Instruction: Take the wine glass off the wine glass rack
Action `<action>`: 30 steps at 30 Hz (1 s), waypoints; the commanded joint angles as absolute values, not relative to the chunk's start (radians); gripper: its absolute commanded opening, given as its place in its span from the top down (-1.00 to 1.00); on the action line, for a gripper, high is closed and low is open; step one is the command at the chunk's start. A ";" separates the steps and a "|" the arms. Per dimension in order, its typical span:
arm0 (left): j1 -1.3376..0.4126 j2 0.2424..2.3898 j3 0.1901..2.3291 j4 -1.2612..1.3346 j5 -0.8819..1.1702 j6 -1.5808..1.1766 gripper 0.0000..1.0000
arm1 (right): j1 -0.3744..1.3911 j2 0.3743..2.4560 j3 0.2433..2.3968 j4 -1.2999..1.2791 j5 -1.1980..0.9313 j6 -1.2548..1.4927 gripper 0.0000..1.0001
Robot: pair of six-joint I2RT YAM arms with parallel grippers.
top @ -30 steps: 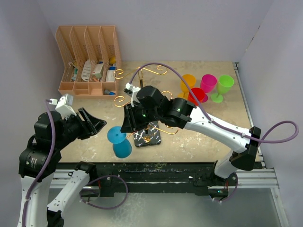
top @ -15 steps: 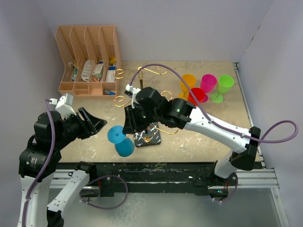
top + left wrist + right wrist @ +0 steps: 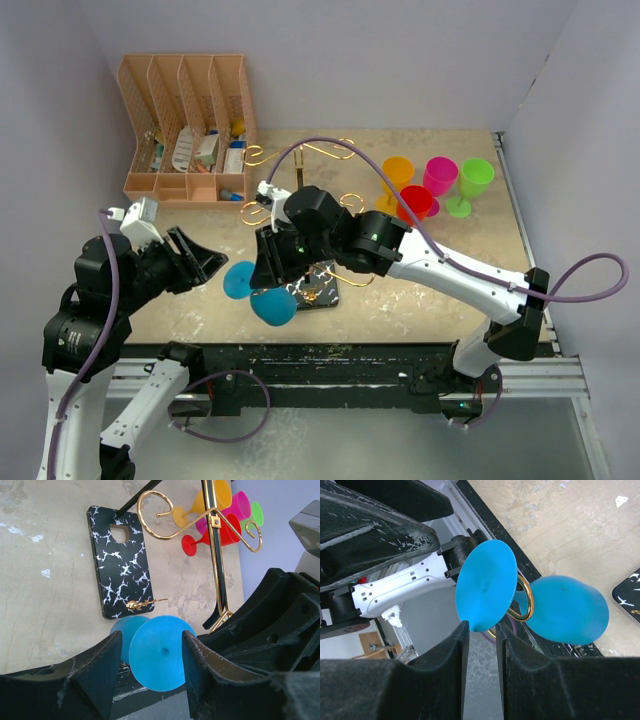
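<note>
The blue wine glass (image 3: pixel 255 292) hangs tilted at the front of the table, foot to the left and bowl to the right. In the right wrist view a gold hook (image 3: pixel 526 600) of the wine glass rack rings its stem. My right gripper (image 3: pixel 260 276) (image 3: pixel 481 625) is part open at the rim of the glass's foot (image 3: pixel 487 585). My left gripper (image 3: pixel 215 265) (image 3: pixel 151 635) is open just left of the glass, with the foot (image 3: pixel 162 652) framed between its fingers. The rack's marble base (image 3: pixel 120 575) and gold pole (image 3: pixel 217 555) stand behind.
A peach slotted organiser (image 3: pixel 185 125) stands at the back left. Orange (image 3: pixel 397 172), pink (image 3: pixel 440 175), green (image 3: pixel 475 178) and red (image 3: pixel 417 203) glasses stand at the back right. The table's black front rail (image 3: pixel 330 355) runs just below the blue glass.
My right gripper has shifted slightly left and nearer with the glass. The glass has turned, its bowl swinging right toward the marble base. The left arm has barely moved.
</note>
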State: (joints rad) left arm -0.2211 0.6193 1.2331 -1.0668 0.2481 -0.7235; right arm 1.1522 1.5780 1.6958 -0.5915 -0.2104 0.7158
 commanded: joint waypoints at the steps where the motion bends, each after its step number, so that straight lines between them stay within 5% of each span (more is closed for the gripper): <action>1: -0.219 0.621 1.221 -1.001 0.281 -0.747 -0.08 | 1.159 1.592 1.713 -0.537 -0.233 0.721 0.38; 16: -0.219 0.604 1.228 -1.008 0.285 -0.752 -0.07 | 1.158 1.614 1.722 -0.554 -0.150 0.762 0.36; 22: -0.219 0.599 1.229 -1.013 0.280 -0.752 -0.07 | 1.159 1.568 1.682 -0.520 -0.153 0.787 1.00; 30: -0.219 0.603 1.270 -1.036 0.255 -0.745 -0.08 | 1.112 1.426 1.584 -0.485 -0.085 0.872 1.00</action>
State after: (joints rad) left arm -0.2211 0.6044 1.2194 -1.0595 0.2722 -0.7422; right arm 1.1488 1.5307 1.6337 -0.5320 -0.1337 0.8104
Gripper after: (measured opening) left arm 0.539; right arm 0.009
